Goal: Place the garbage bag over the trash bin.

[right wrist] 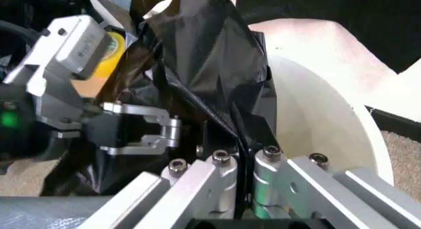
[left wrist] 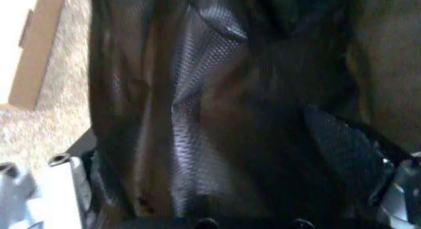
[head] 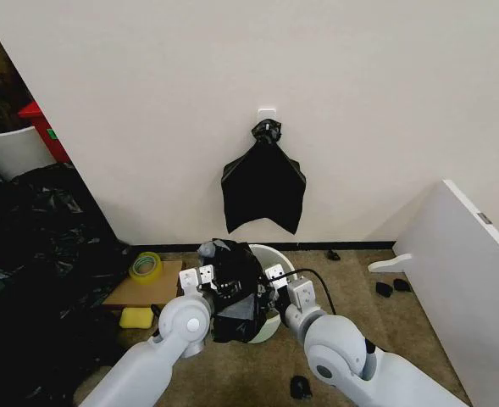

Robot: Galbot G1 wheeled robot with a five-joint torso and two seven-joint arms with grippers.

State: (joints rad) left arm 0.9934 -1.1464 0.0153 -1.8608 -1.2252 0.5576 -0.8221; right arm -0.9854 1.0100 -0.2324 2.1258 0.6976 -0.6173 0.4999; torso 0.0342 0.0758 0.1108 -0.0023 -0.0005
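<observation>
Garbage bag [head: 235, 288] above carpeted floor [head: 351, 297]

We record: garbage bag [head: 235, 288] glossy black; trash bin [head: 276, 259] plain white; tape roll [head: 146, 266] yellow-green; sponge [head: 135, 317] yellow.

The floor [head: 351, 292] is brownish carpet running up to a pale wall. On it stands the white bin [head: 272, 259], close to the wall. To the robot's left of the bin lies a flat cardboard sheet [head: 139, 291] carrying a roll of yellow tape [head: 146, 266], with a yellow sponge [head: 136, 317] just beside its near edge. Farther left, black plastic sheeting [head: 37, 254] is heaped over the carpet. Small dark scraps [head: 391, 287] lie to the right, near a white board [head: 474, 267].
</observation>
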